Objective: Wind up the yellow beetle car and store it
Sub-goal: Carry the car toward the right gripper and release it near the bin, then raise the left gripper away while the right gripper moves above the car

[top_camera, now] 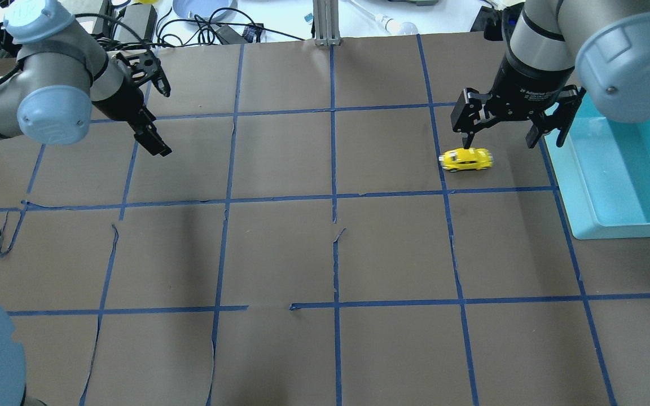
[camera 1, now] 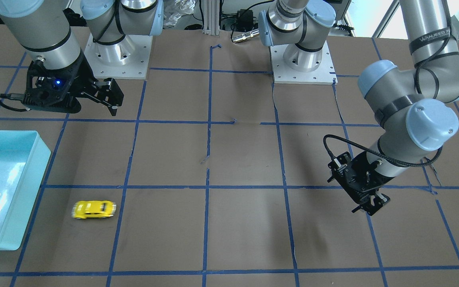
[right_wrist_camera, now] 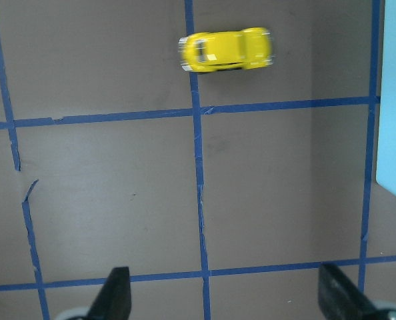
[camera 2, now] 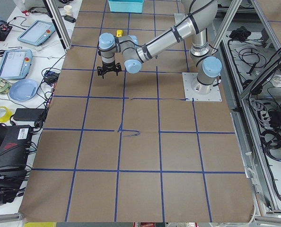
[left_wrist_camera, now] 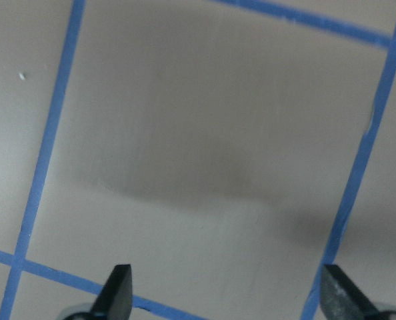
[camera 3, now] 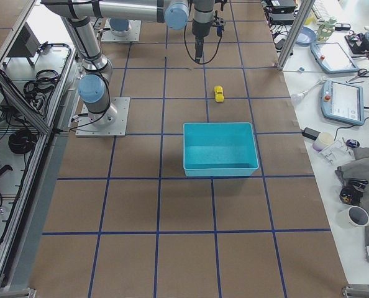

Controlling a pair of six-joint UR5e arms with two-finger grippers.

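Note:
The yellow beetle car (camera 1: pixel 94 209) stands on its wheels on the brown table, free of both grippers, a short way from the teal bin (camera 1: pixel 34 175). Its ends look smeared. It also shows in the overhead view (top_camera: pixel 466 159) and at the top of the right wrist view (right_wrist_camera: pixel 226 50). My right gripper (top_camera: pixel 501 135) is open and empty, raised above the table on the arm bases' side of the car. My left gripper (top_camera: pixel 158 113) is open and empty, far off over the other half of the table. The left wrist view shows only its fingertips (left_wrist_camera: pixel 118 290) over bare table.
The table is brown paper with a grid of blue tape lines (top_camera: pixel 333 197). The teal bin (camera 3: pixel 220 166) is empty. The two arm bases (camera 1: pixel 301 59) stand at the robot's edge. Cables, tablets and clutter (camera 2: pixel 24 90) lie on a bench beyond the far edge.

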